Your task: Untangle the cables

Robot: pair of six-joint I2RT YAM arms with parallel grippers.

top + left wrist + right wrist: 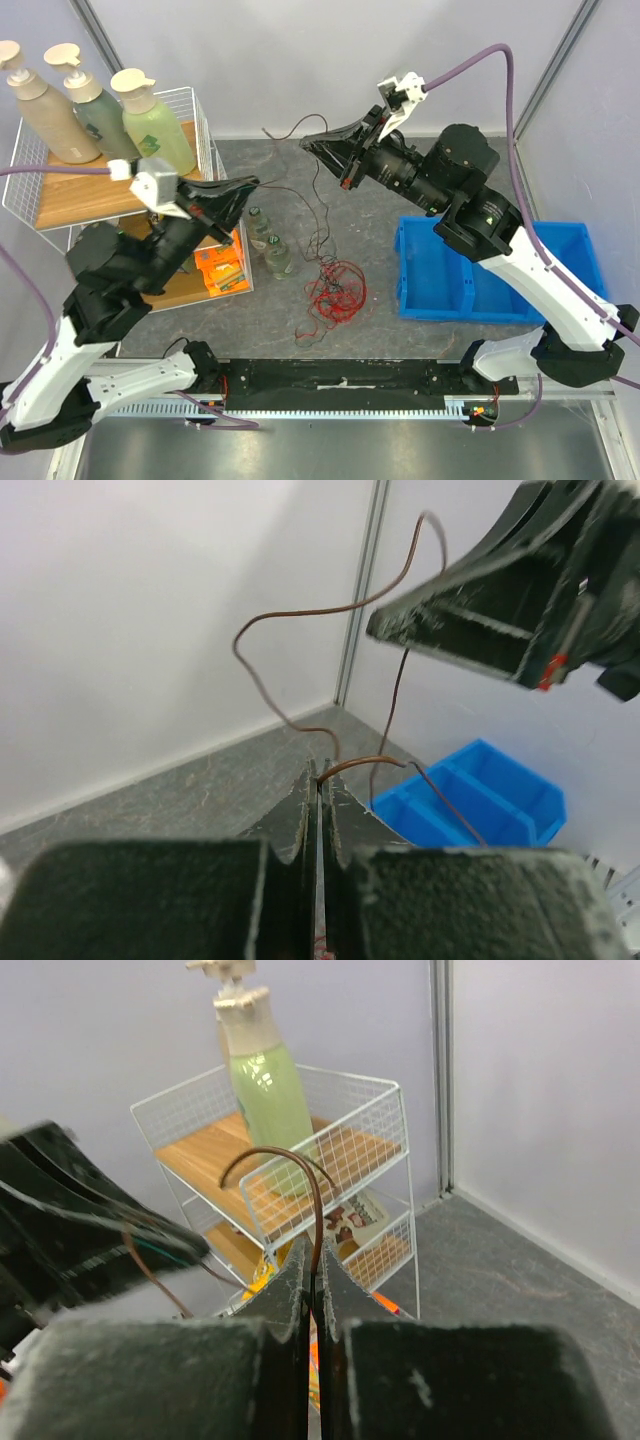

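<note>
The cables lie as a red tangle (336,288) on the grey table, between the two arm bases. One thin dark brown cable (321,205) rises out of it to both grippers. My left gripper (255,183) is held above the table and is shut on that cable (300,610), which leaves its fingertips (322,775) in a loop. My right gripper (305,143) hovers close by at the back and is shut on the same cable (300,1160) at its tips (315,1260). The two grippers point at each other, a short gap apart.
A white wire rack (203,118) with wooden shelves stands at the left, with three pump bottles (155,120) on top and an orange pack (222,268) below. Small clear bottles (270,245) lie beside it. A blue bin (500,275) sits at the right.
</note>
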